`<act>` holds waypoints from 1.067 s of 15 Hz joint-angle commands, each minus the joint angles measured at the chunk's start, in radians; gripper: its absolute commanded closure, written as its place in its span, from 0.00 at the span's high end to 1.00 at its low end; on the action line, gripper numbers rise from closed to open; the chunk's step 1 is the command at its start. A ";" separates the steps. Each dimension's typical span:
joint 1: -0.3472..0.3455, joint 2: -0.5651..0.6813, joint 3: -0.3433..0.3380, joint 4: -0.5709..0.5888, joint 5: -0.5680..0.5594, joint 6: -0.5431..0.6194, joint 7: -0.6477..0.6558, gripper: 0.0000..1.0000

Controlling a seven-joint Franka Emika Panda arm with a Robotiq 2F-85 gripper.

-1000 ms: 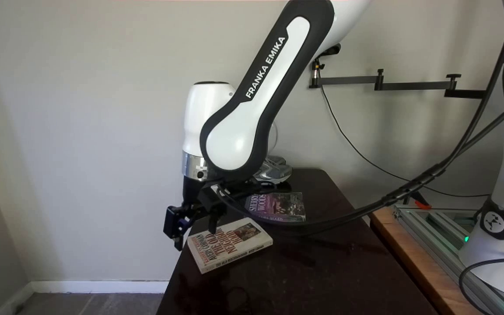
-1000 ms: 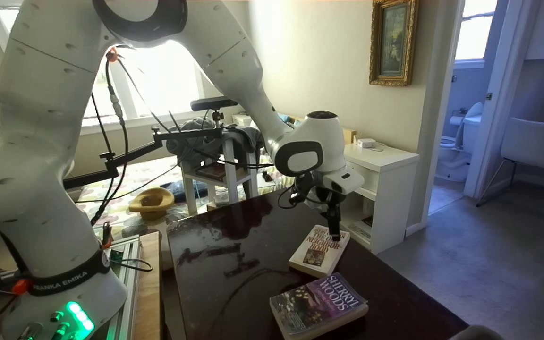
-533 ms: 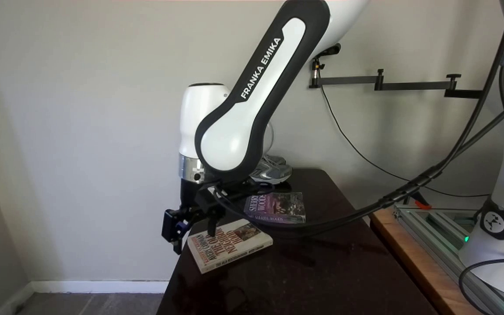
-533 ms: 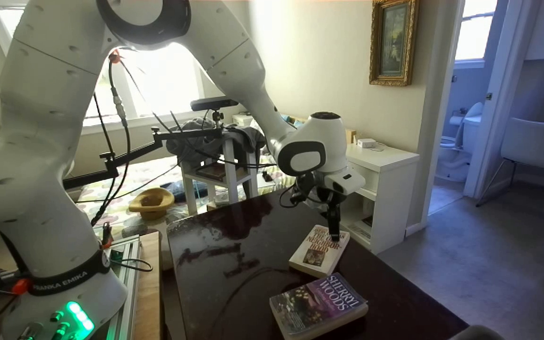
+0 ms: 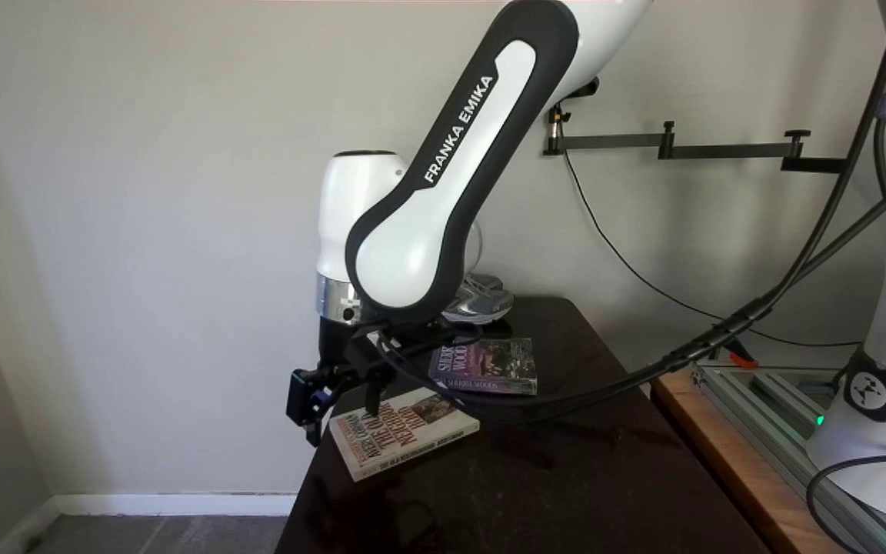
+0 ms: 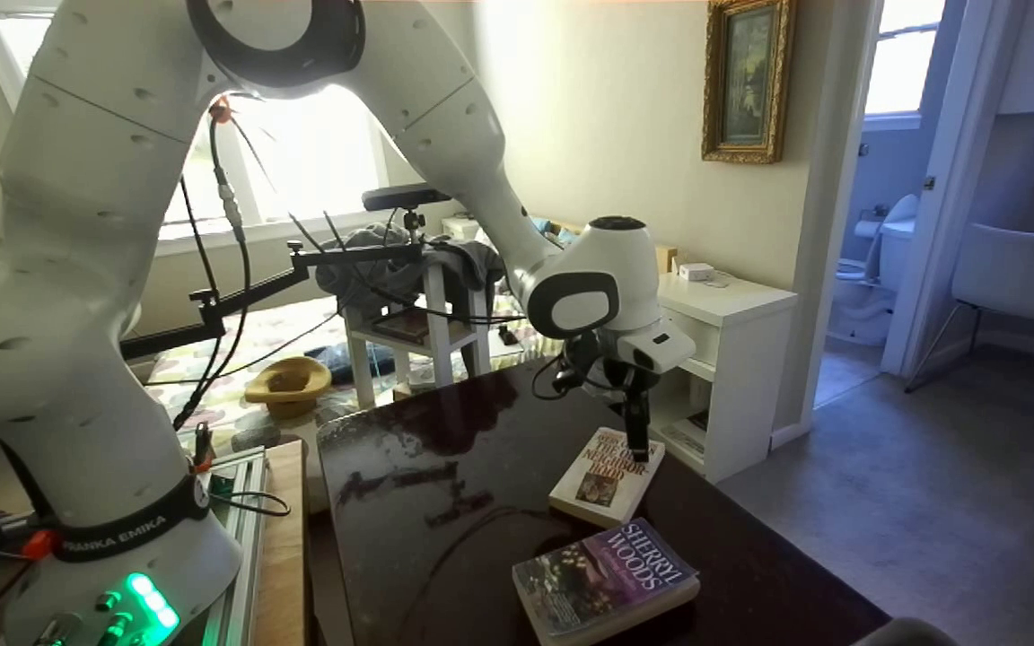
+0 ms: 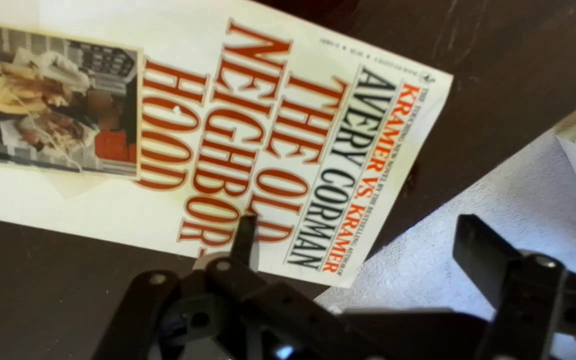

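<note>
Leftmost in an exterior view, the gripper (image 5: 342,425) hangs point-down at the edge of the table (image 5: 566,492), its fingers (image 5: 374,392) wide apart with nothing between them. The wrist view, read left to right, gives the detail: first the photo end of the white book (image 7: 208,145); then one finger (image 7: 244,241) over the title, near a long side; then the gap, with the author's end of the cover under it; last the other finger (image 7: 485,260), past the table's edge, floor (image 7: 418,265) behind it. Whether the first fingertip touches the cover I cannot tell. The step in hand looks like lining up at the book, short of any grasp. The next move, as I judge it, calls for a shift or turn that takes that first finger clear of the cover before going lower; straight down, it would likely press on the title. From outside again, right of the gripper, the white book lies flat, cover up, one corner at the table's edge. Farther right lies the purple book (image 5: 493,365), just beside it, with a shoe (image 5: 481,302) beyond.
</note>
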 commanded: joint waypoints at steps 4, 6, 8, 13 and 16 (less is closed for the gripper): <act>0.039 0.069 -0.035 0.019 0.015 0.095 0.060 1.00; 0.041 0.088 -0.036 0.031 0.028 0.139 0.073 1.00; 0.043 0.105 -0.036 0.045 0.037 0.179 0.082 1.00; 0.056 0.135 -0.049 0.087 0.042 0.197 0.087 1.00; 0.072 0.143 -0.071 0.104 0.034 0.186 0.093 1.00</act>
